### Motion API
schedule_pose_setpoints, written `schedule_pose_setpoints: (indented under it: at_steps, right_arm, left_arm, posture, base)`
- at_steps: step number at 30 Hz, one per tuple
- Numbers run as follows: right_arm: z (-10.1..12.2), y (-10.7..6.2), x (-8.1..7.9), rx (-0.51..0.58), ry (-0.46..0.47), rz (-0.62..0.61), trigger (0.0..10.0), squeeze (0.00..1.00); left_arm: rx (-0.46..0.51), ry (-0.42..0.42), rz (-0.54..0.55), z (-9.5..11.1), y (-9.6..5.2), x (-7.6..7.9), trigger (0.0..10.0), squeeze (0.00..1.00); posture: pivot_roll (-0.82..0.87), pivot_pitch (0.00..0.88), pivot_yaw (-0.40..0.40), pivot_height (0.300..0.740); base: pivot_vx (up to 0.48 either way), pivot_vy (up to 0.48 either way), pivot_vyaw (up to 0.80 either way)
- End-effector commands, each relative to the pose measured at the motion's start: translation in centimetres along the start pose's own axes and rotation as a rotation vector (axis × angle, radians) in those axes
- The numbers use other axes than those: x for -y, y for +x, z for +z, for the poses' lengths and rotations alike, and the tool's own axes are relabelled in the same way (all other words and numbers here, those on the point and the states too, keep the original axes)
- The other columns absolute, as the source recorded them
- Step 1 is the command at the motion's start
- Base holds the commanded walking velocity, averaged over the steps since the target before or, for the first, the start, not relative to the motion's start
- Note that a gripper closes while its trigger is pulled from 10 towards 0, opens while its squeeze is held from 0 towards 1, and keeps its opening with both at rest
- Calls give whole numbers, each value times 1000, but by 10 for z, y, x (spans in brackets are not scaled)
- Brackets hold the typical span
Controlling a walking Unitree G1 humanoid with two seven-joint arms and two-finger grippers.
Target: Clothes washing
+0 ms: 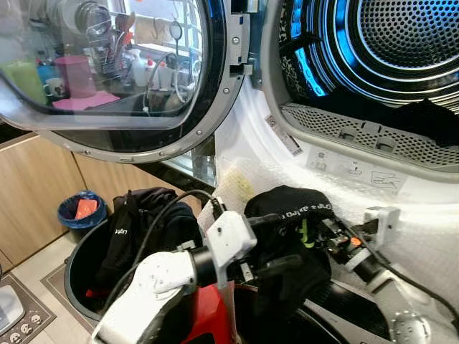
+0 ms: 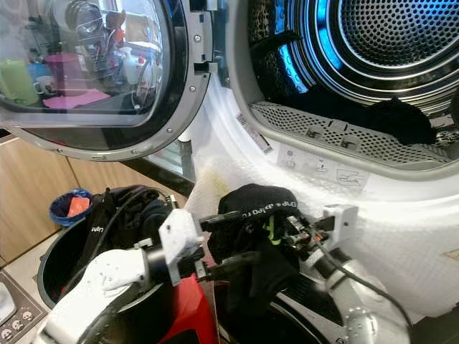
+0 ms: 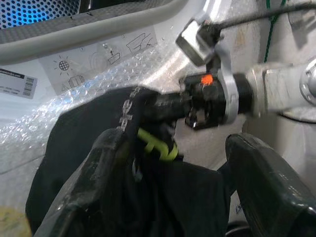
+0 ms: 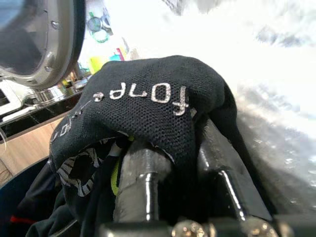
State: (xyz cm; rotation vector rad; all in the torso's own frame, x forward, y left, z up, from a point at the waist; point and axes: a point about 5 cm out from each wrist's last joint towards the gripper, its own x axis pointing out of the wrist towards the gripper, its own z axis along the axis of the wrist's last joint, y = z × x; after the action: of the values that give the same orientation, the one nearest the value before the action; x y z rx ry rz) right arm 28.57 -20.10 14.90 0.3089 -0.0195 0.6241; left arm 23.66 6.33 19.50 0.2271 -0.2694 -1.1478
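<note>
Garment: black garment [image 1: 290, 215] with white lettering and a yellow-green loop, held up just below the washer's [image 1: 251, 136] open mouth, in front of the bubble wrap [image 1: 401, 208] covering the machine's front.
Washer: the door [image 1: 115, 72] is swung wide toward the robot's left, its glass reflecting kitchenware; the perforated drum [image 2: 401, 36] is lit blue, and a dark piece of clothing [image 2: 394, 118] lies at the drum's lower lip.
Room: a dark laundry basket [image 1: 86, 279] sits on the floor below the washer door with more black clothes [image 1: 143, 222] in it; a small blue bin [image 1: 80, 211] holding something orange stands beyond the basket against wooden cabinet fronts [image 1: 36, 193]; tiled floor near the basket.
Right arm: reaches up from below the washer mouth, and the right end effector [image 4: 182, 158] has its two black fingers tucked under the garment, cloth draped over and pinched between them.
Left arm: extended beside the basket toward the garment; the left end effector [image 3: 187, 173] has its fingers spread wide, straddling the hanging lower part of the garment without closing on it.
Garment versus end effectors: its top sits on the right fingers; its lower folds hang between the left fingers [image 3: 98, 182].
</note>
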Motion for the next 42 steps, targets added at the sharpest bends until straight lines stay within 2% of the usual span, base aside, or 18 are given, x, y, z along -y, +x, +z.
schedule_pose_setpoints:
  at_steps: [1,9,15,19,26,27,28,29,30,31,32,34,35,40,42]
  right_arm:
    - [27,-4,-1,56,-67,98,10000,0]
    - [41,-3,-6,-39,-116,327,10000,0]
    - [73,17,-2,1,-144,395,10000,0]
    - [90,30,0,12,-106,407,10000,0]
    - [95,34,1,11,-99,429,10000,0]
    - [107,43,3,31,-72,433,10000,0]
    - [125,58,10,49,-73,386,10000,0]
    - [125,58,10,49,-73,386,10000,0]
    - [161,75,19,90,-75,312,10000,0]
    - [161,75,19,90,-75,312,10000,0]
    - [176,75,22,116,-90,307,10000,0]
    - [180,74,22,123,-94,315,10000,0]
    - [188,71,20,145,-111,357,10000,0]
    - [191,68,19,135,-139,396,10000,0]
    - [190,64,21,96,-148,427,10000,0]
  left_arm:
    - [-35,24,19,-2,-11,-2,10000,0]
    - [-105,-3,97,-10,-35,-2,10000,0]
    - [-134,-17,186,-11,-46,2,10000,0]
    - [-137,-49,223,-10,-51,7,10000,0]
    - [-146,-60,236,-9,-53,9,10000,0]
    - [-147,-73,256,-8,-58,13,10000,0]
    - [-152,-92,282,-6,-64,19,10000,0]
    - [-152,-92,282,-6,-64,19,10000,0]
    - [-167,-125,326,-2,-75,30,10000,0]
    - [-167,-125,326,-2,-75,30,10000,0]
    - [-173,-138,342,-1,-77,35,10000,0]
    - [-174,-147,348,0,-78,37,10000,0]
    - [-172,-159,356,1,-78,40,10000,0]
    - [-174,-179,366,1,-79,43,10000,0]
    - [-175,-186,373,2,-81,45,10000,0]
  posture:
    - [52,0,-33,740]
    - [56,0,-30,740]
    - [78,0,-48,740]
    - [97,0,-64,740]
    - [97,0,-64,740]
    - [124,0,-95,740]
    - [152,0,-122,740]
    - [152,0,-122,740]
    - [172,0,-143,740]
    - [172,0,-143,740]
    - [181,0,-152,740]
    - [184,0,-154,740]
    - [186,0,-157,740]
    - [185,0,-159,740]
    - [181,0,-156,740]
  base:
    - [0,0,0]
    - [0,0,0]
    - [0,0,0]
    - [0,0,0]
    - [0,0,0]
    - [0,0,0]
    - [0,0,0]
    - [0,0,0]
    - [0,0,0]
    - [0,0,0]
    - [0,0,0]
    - [0,0,0]
    - [0,0,0]
    - [0,0,0]
    - [0,0,0]
